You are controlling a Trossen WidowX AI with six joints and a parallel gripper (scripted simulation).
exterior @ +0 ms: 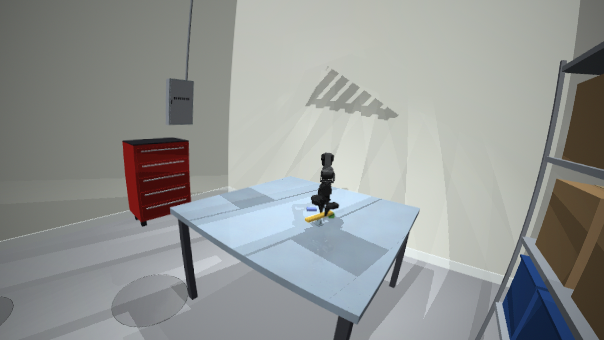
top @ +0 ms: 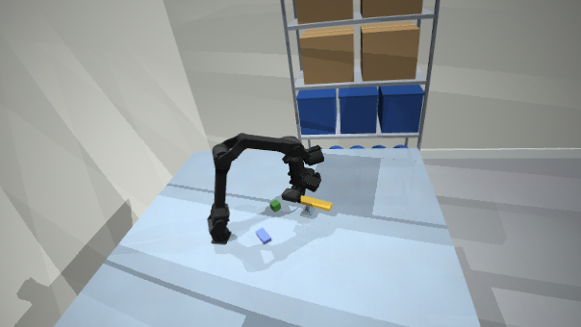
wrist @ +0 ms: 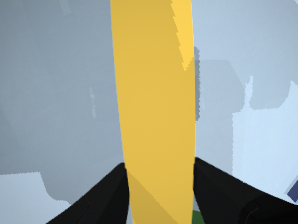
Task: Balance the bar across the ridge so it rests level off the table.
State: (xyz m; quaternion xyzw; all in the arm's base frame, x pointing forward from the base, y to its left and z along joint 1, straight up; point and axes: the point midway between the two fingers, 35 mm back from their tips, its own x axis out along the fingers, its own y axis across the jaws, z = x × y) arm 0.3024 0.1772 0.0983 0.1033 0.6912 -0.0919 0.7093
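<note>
We find the yellow bar (top: 316, 203) (exterior: 315, 217) (wrist: 157, 90) above the small grey ridge (top: 308, 211) (exterior: 319, 223), off the table (top: 385, 269) (exterior: 250, 225) (wrist: 30, 125). We cannot tell whether bar and ridge touch, nor whether the bar is quite level. The gripper (top: 301, 195) (exterior: 327, 212) (wrist: 158, 167) has it near one end, its fingers partly open and closed against the bar's two long sides, so we have not let go. From the top view, the rest of the bar reaches past the ridge to the right.

Still in that view, we see a green cube (top: 275, 206) (exterior: 331, 216) (wrist: 198, 218) to the left of the ridge, near it and apart from it. A blue block (top: 263, 236) (exterior: 311, 209) (wrist: 294, 192) lies on the table, left of the ridge and lower in the picture. Our black arm (top: 220, 188) (exterior: 327, 175) stands farther left of the ridge and arches over toward it. Well beyond the ridge is a shelf rack (top: 361, 85) (exterior: 575, 167) with brown boxes and blue bins. In the exterior view, a red drawer cabinet (exterior: 160, 180) stands well to the left of the ridge.
</note>
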